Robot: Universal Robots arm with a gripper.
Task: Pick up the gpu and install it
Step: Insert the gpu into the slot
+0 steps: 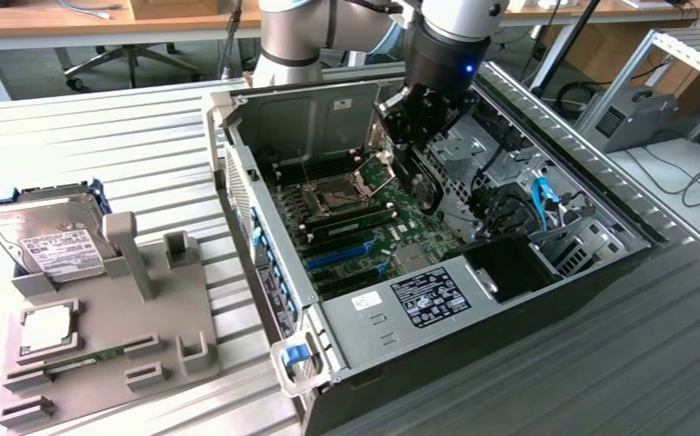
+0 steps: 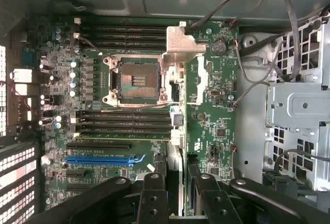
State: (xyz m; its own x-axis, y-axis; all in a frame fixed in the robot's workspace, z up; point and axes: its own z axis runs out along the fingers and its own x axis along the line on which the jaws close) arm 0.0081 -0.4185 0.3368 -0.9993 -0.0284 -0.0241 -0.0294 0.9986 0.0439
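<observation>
My gripper hangs inside the open computer case, above the motherboard. It is shut on the gpu, which hangs below the fingers as a dark card. In the wrist view the gpu is seen edge-on as a thin green strip running away from the gripper, with its silver end bracket at the far end. The black fingers press on both of its sides. The card hovers over the board beside the CPU socket, apart from the blue expansion slot.
A grey parts holder at the exterior view's left carries a silver hard drive in a blue frame, a processor and a memory stick. The metal drive cage and loose cables crowd one side of the case.
</observation>
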